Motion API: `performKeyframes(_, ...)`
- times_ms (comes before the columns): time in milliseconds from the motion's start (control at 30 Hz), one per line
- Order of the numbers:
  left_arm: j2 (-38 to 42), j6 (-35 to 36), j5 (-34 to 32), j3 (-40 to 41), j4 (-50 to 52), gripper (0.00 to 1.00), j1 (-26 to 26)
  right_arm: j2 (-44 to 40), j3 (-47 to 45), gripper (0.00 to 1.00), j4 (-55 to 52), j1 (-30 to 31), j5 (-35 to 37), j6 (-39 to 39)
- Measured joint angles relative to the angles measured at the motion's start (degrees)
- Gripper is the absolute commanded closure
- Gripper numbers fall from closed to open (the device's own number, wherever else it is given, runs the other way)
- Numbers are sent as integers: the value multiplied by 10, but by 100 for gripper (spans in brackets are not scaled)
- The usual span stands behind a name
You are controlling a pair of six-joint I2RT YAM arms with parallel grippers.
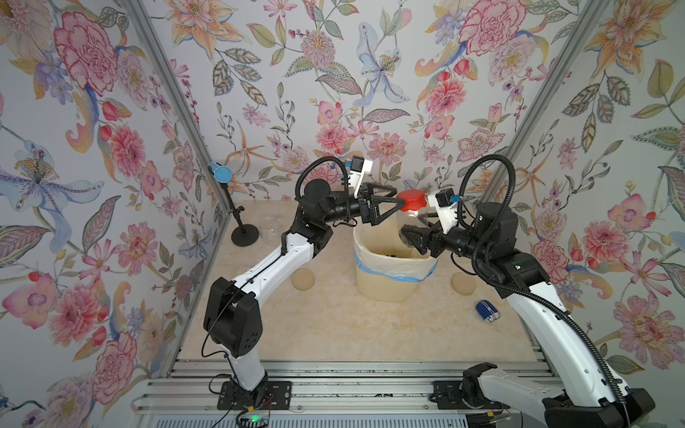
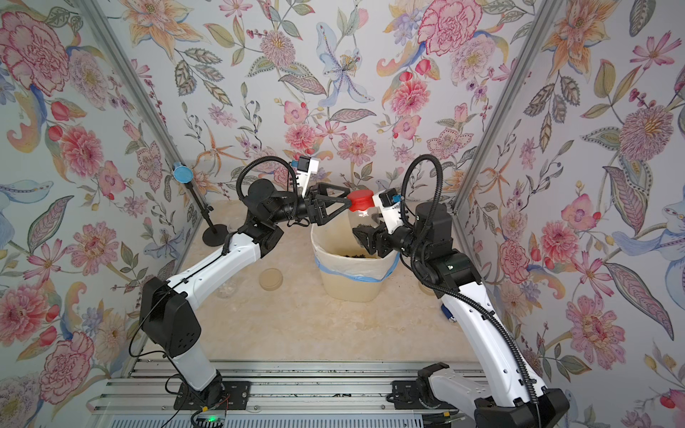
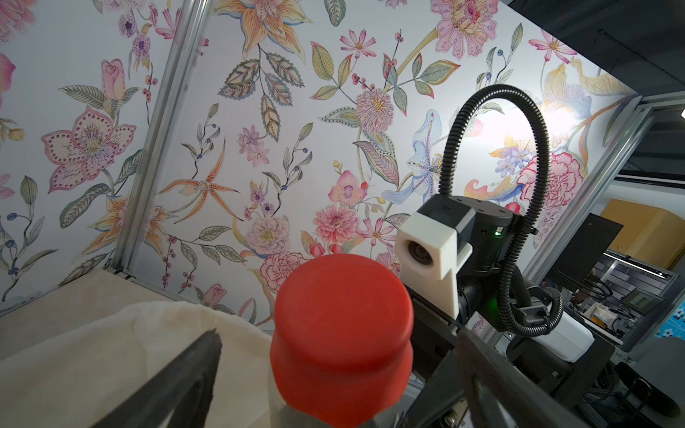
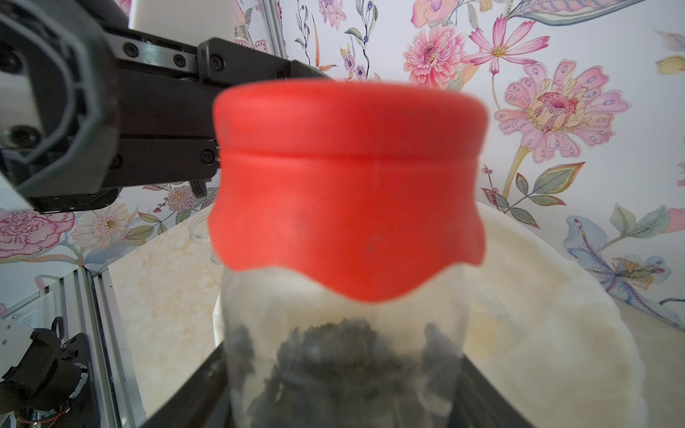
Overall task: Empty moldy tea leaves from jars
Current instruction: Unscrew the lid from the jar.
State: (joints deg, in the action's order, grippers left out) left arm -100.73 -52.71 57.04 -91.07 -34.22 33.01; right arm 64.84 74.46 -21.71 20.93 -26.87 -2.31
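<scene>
1. The right gripper (image 1: 409,238) is clamped on the jar (image 1: 410,219), low on the glass. It holds the jar upright over the bin (image 1: 385,285), likely so the contents drop into the liner once it is opened.
2. The left gripper (image 3: 339,346) reaches in from the left, spread wide and holding nothing. The cap (image 3: 343,307) sits between its fingers (image 3: 200,365) with a gap on both sides, apparently placed for unscrewing.
3. The leaves (image 4: 333,355) lie at the jar's bottom, level with the right fingers. A few dark bits lie in the bin.
</scene>
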Motion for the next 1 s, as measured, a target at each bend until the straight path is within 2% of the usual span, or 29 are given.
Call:
performKeyframes(500,-40,26,31,-52,47,1,15,8,1,45,-12,7,-29,5)
performKeyframes(800,-49,53,43,-79,87,22,23,9,1,45,-18,8,-38,8)
performKeyframes(1000,-50,56,47,-82,91,45,23,13,1,45,-25,8,-38,9)
